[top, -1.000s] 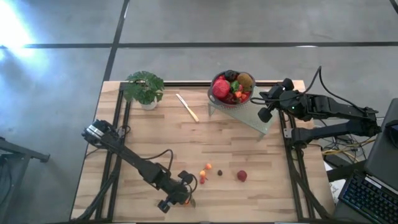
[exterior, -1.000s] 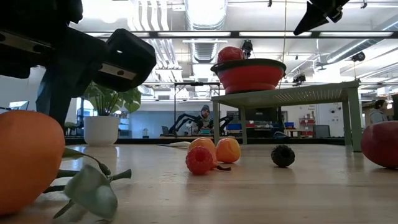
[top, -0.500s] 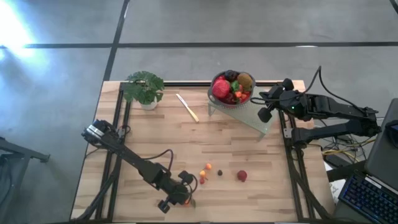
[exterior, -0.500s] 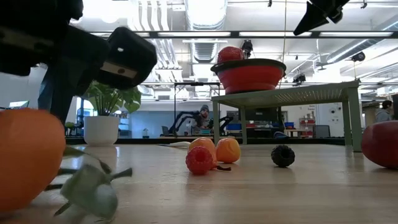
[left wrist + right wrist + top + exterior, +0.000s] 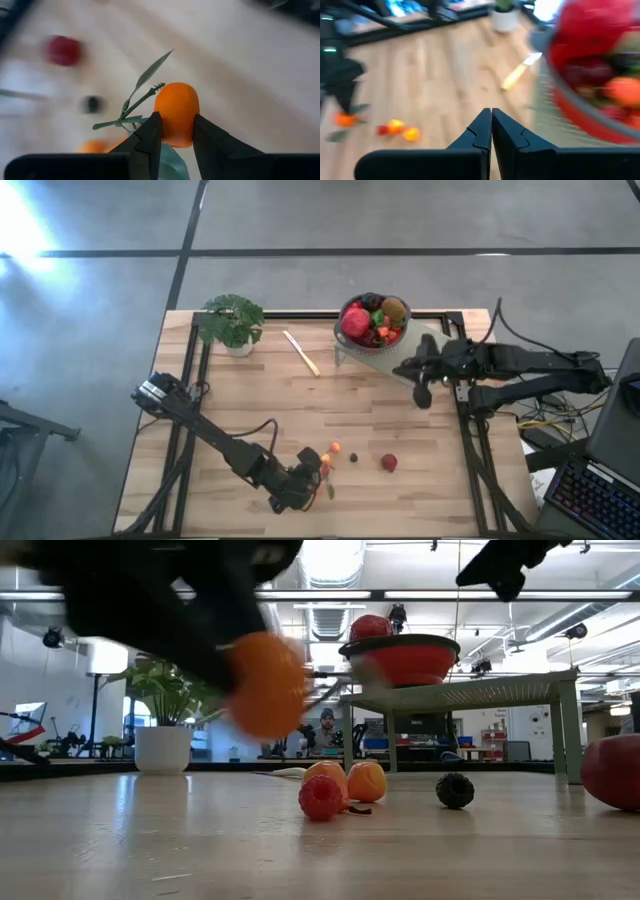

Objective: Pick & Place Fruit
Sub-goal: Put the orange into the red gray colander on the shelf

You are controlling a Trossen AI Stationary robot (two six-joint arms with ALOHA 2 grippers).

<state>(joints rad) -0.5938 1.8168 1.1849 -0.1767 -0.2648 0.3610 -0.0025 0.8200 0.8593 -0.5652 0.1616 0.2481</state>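
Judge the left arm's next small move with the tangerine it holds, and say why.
Probably carry it up and across toward the right gripper, to hand it over. The left gripper is shut on the leafy tangerine, which the low view shows lifted off the table, and the bowl already holds other fruit. The right gripper is moving over the stand's edge, shut.

High view straight down; low view table-level; both share bowl (image 5: 372,323) (image 5: 400,660), berries (image 5: 340,788).

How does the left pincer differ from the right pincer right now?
The left pincer grips the leafy tangerine above the table's near edge; the right pincer is shut on nothing. The left sits by the loose berries; the right moves beside the red bowl. Both are dark two-finger pincers.
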